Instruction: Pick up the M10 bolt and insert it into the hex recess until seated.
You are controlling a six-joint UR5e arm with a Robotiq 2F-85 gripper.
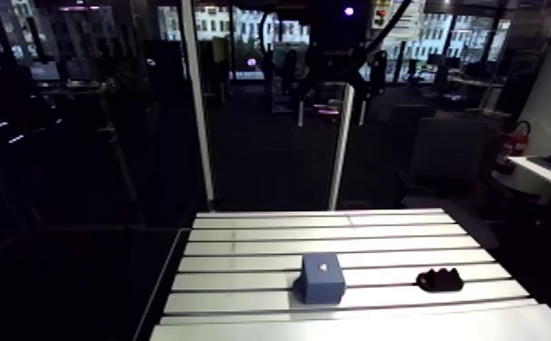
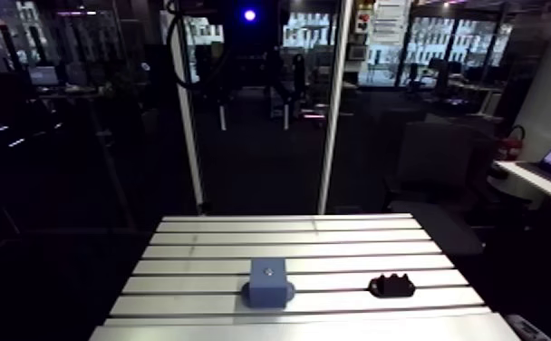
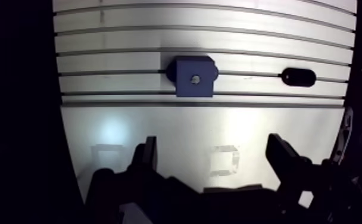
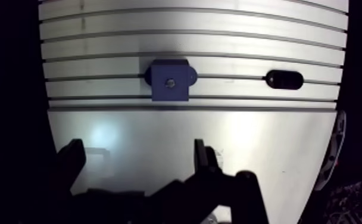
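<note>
A blue block (image 3: pixel 193 77) sits on the slotted table (image 3: pixel 112 59), ahead of my gripper. A small grey round spot (image 3: pixel 195 78) marks the middle of its top face; I cannot tell whether it is a bolt head or the bare recess. Beside the block lies a low black piece (image 3: pixel 298 77), and no separate bolt can be made out on it. In the wrist view my gripper (image 3: pixel 214 158) is open above the smooth front plate, well short of the block, with nothing between its fingers (image 3: pixel 148 156). The arm view shows the block (image 1: pixel 322 277) and black piece (image 1: pixel 439 280), and also the gripper.
The smooth plate (image 3: pixel 177 134) under the gripper carries two faint square outlines (image 3: pixel 224 161). The table's left edge (image 1: pixel 172 272) drops into darkness. Two upright poles (image 1: pixel 341 145) stand behind the table's far edge.
</note>
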